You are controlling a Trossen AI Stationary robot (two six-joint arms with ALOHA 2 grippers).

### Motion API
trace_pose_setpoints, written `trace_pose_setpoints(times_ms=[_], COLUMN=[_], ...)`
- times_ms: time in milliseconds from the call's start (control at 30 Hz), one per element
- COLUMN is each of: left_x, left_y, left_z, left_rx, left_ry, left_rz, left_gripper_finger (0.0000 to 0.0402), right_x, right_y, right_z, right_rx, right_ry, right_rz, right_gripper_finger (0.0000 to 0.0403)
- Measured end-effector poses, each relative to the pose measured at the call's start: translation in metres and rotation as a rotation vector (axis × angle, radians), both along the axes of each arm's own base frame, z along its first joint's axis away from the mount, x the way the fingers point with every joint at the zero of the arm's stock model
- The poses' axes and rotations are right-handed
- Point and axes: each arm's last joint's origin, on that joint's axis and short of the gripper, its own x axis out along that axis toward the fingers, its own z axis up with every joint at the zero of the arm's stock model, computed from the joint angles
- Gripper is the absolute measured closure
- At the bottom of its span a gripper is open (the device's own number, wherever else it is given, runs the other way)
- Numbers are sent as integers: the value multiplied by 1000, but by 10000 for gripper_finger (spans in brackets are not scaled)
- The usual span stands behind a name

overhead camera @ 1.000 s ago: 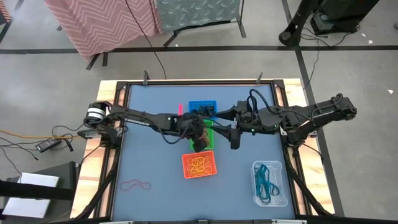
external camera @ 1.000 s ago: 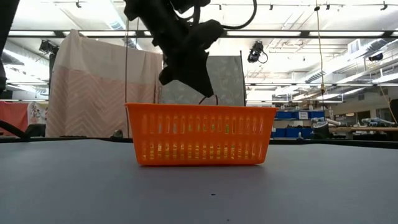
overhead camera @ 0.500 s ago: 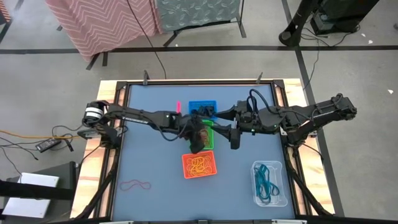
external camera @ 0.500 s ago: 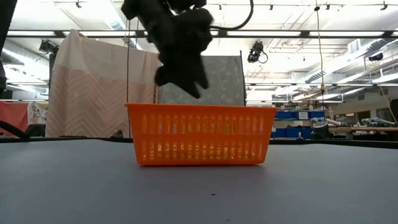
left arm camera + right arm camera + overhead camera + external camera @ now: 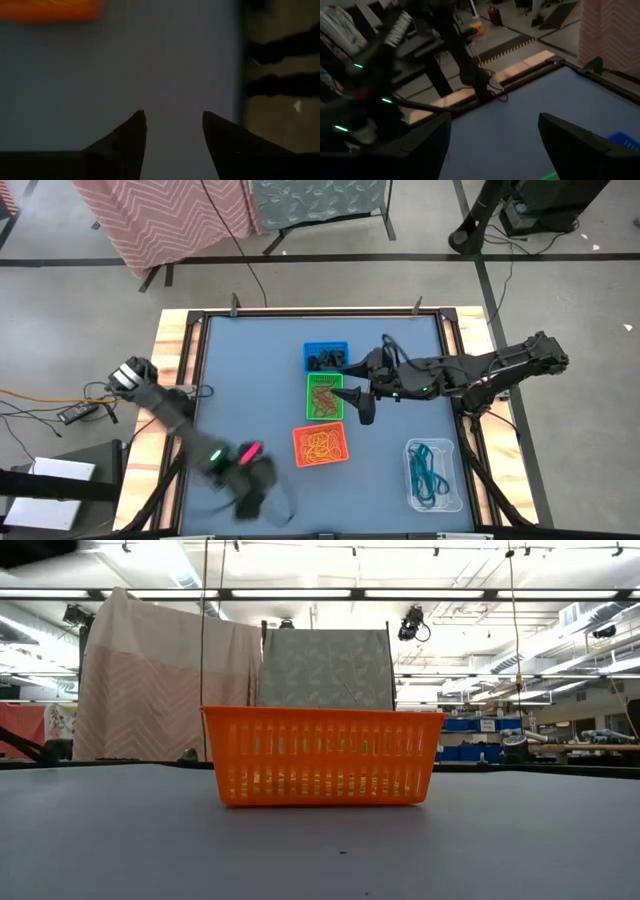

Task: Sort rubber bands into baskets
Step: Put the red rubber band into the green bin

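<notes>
Three small baskets stand in a row at mid-table: blue (image 5: 326, 357) with black rubber bands, green (image 5: 324, 397) with reddish ones, orange (image 5: 321, 444) with yellow-orange ones (image 5: 320, 445). The clear tub (image 5: 434, 474) at the near right holds teal bands. My left gripper (image 5: 255, 488) is over the table's near left part, blurred in the high view; the left wrist view shows it open (image 5: 174, 116) above bare table, with the orange basket (image 5: 50, 7) farther off. My right gripper (image 5: 365, 413) hangs open (image 5: 494, 117) just right of the green basket. Neither holds anything.
The low view shows only the orange basket (image 5: 322, 755) standing on the tabletop, with no gripper in it. The table's raised black frame and wooden edge (image 5: 170, 410) run close by the left arm. A reddish rubber band, mostly hidden under my left arm, lies on the blue tabletop (image 5: 240, 380) left of the baskets.
My left arm has swung fast from above the green and orange baskets toward the table's near left corner, and has left the low view. A dark loop that hung below it over the baskets a second ago no longer shows. My right gripper has shifted slightly toward the baskets.
</notes>
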Motion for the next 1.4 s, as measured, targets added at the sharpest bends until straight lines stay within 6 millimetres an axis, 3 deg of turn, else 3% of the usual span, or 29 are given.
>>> trace_pose_setpoints(times_ms=[167,333,533,767,1100,1300,1400], left_x=[-59,-87,-81,-69,-70,-72,-70], left_y=[-58,-66,-56,-27,-17,-11,-8], left_z=[-14,-36,-58,-86,-105,-102,-102], left_rx=[67,222,315,336,259,174,143], left_ry=[-13,101,143,223,256,211,218], left_rz=[-97,-65,5,84,25,40,51], left_gripper_finger=[204,204,204,204,204,204,226], right_x=[13,18,20,20,20,20,20], right_y=[3,5,5,5,6,6,6], right_z=[-13,-20,-19,-18,-18,-18,-18], right_rx=[-11,-5,10,27,29,41,40], right_ry=[45,62,43,27,26,26,28], right_rz=[0,-3,-7,-3,1,-3,-3], right_gripper_finger=[92,92,92,92,92,92,92])
